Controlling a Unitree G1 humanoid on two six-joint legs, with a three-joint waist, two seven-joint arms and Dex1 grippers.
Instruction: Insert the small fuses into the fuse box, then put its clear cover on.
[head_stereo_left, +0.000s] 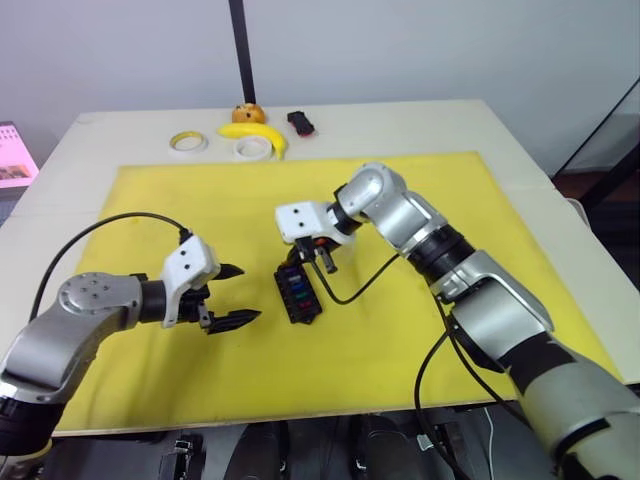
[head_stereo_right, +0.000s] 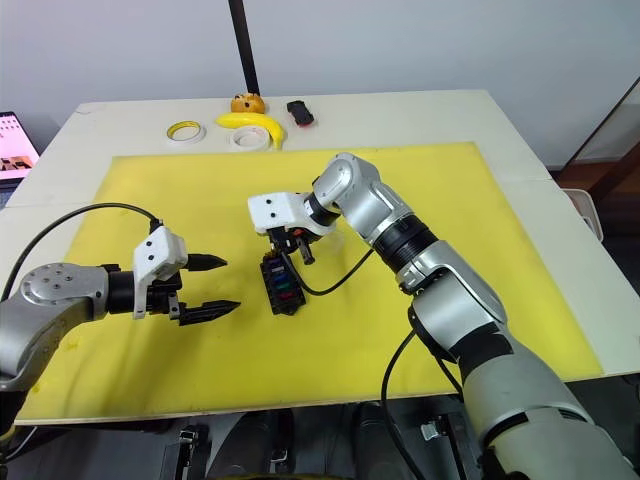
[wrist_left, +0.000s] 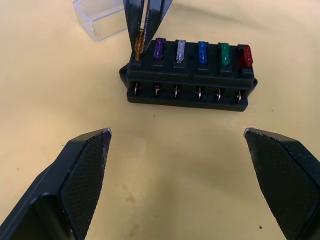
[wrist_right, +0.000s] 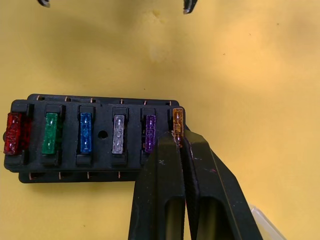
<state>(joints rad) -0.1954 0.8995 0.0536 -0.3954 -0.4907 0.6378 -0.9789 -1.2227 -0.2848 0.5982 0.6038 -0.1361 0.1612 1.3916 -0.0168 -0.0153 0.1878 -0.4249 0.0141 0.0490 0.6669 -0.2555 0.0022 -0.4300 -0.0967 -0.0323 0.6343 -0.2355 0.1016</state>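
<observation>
A: Fuse box (head_stereo_left: 298, 292) condition?

B: Black rectangular block, centre of the head views, on the yellow mat (head_stereo_left: 400, 340). Six small fuses seated in one row; in the right wrist view, from frame left: red fuse (wrist_right: 13, 132), green fuse (wrist_right: 50, 133), blue fuse (wrist_right: 85, 132), grey fuse (wrist_right: 118, 133), purple fuse (wrist_right: 150, 132), yellow fuse (wrist_right: 177, 123). Row of metal terminals visible along the side facing the left wrist camera.

A: Right gripper (wrist_right: 178, 137) state?

B: Fingers pressed together, tips pinching the yellow fuse at the end slot. Yellow fuse amber-coloured, standing slightly higher than the others in the left wrist view.

A: Left gripper (head_stereo_left: 233, 294) state?

B: Fingers spread wide, holding nothing. Left of frame centre in the head views, beside the fuse box, apart from it.

A: Clear cover (wrist_left: 100, 19) location?

B: Top left of the left wrist view, on the mat just behind the fuse box, near the yellow-fuse end. Transparent, rectangular.

A: Hidden or unclear items?

B: Cover cut off by the frame edge in both wrist views; one corner (wrist_right: 270, 222) at lower right of the right wrist view. Seating depth of the yellow fuse not determinable; lower part covered by the fingertips. Fuse colours barely distinguishable in the head views. Far end of the fuse box partly covered by the right gripper there.
</observation>
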